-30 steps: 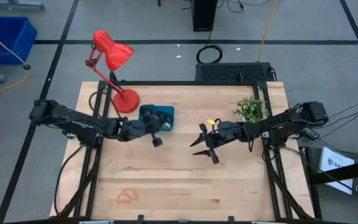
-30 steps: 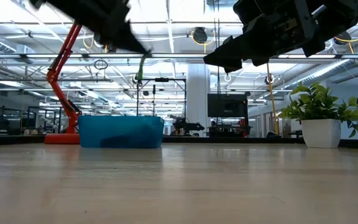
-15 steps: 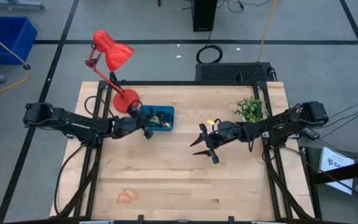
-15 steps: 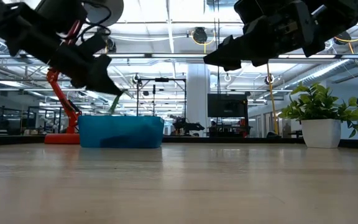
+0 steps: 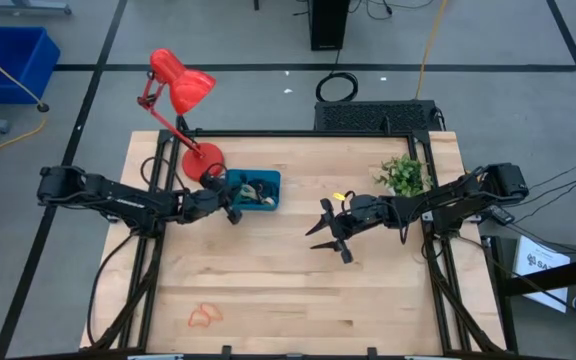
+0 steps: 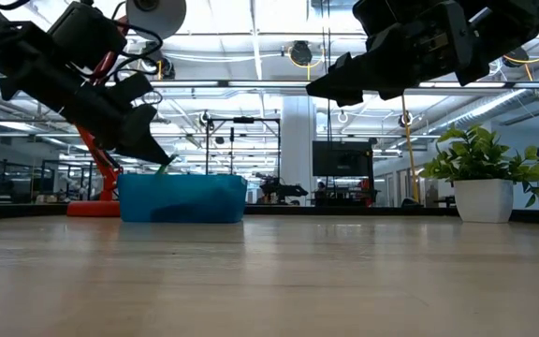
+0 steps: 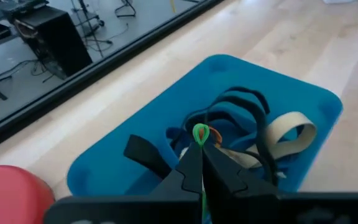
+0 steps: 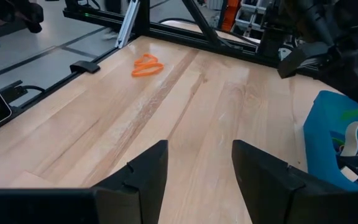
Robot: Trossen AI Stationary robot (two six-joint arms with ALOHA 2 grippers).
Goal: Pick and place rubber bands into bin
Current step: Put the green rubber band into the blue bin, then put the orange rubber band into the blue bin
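While my left claw pinches a green band right over the bin near the bench's far edge, my right claw waits open mid-bench; an orange band lies by the near-left corner.

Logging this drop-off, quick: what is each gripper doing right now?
Left gripper: shut on a thin green rubber band, over the shallow teal-blue plastic bin.
Right gripper: open, empty, mid-table.

- Bin: teal-blue, at the left wrist view's centre.
- Rubber bands in it: black, tan, one green.
- Loose rubber band: orange, lower left of the high view.
- Lamp: red, upper left.
- Table: pale wood grain.
- Plant: green leaves, white pot.
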